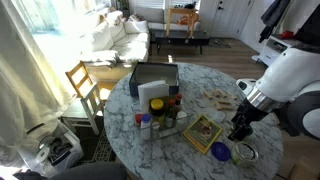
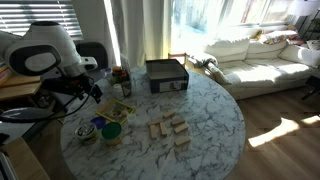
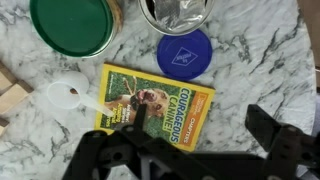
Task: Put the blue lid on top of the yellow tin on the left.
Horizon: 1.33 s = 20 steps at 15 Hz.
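Pincer [image 3: 198, 130] spread empty, short of the blue lid [image 3: 185, 53]; that flat disc may skid into the yellow tin [image 3: 178, 12] just beyond.

Round white-marble table [image 1: 212, 78]. Lying directly on it:
- dark box [image 1: 153, 78]
- bottle cluster [image 1: 158, 115]
- wooden blocks [image 2: 170, 130]
- picture book [image 3: 160, 100]
- white scoop [image 3: 65, 97]
- green-topped tin [image 3: 72, 25]
- yellow tin [image 3: 180, 10], uncovered
- blue lid [image 3: 184, 53], flat between tin and book

The lid [image 3: 184, 52] lies on the table [image 3: 262, 62] between the open tin [image 3: 178, 12] and the book [image 3: 160, 100].
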### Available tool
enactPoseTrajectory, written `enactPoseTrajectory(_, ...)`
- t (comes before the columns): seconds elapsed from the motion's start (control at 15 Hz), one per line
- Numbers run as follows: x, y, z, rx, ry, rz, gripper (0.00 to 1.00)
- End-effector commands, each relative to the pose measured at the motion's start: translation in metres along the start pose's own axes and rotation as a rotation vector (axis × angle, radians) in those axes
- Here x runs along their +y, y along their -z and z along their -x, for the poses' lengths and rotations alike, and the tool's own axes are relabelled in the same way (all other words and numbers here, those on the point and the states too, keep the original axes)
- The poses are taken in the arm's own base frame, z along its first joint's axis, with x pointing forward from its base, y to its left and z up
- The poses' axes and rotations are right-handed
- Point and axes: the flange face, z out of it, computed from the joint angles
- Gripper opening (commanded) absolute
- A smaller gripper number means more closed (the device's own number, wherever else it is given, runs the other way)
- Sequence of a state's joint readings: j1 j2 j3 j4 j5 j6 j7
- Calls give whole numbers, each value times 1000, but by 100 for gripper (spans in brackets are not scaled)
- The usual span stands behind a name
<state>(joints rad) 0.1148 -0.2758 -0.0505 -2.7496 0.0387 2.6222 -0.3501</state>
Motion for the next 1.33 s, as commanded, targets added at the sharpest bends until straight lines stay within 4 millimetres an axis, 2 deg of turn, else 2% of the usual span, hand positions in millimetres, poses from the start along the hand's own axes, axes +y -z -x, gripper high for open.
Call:
enactPoseTrajectory(0.0,0,0,0,-1,1,0,100)
enactPoseTrajectory(0.13,-2,-3,-1,1,14,-9,100)
enactPoseTrajectory(0.4,-13,-24,-2,-33,48,-20,100)
enactPoseTrajectory(0.87,-28,-77,1,-73,104,-30,100)
enactPoseTrajectory(0.93,-29,-80,-2,-46,100,-23,100)
enactPoseTrajectory(1.0,-26,-63,0,-67,84,-20,100)
enactPoseTrajectory(1.27,-28,-77,-1,-58,91,-17,100)
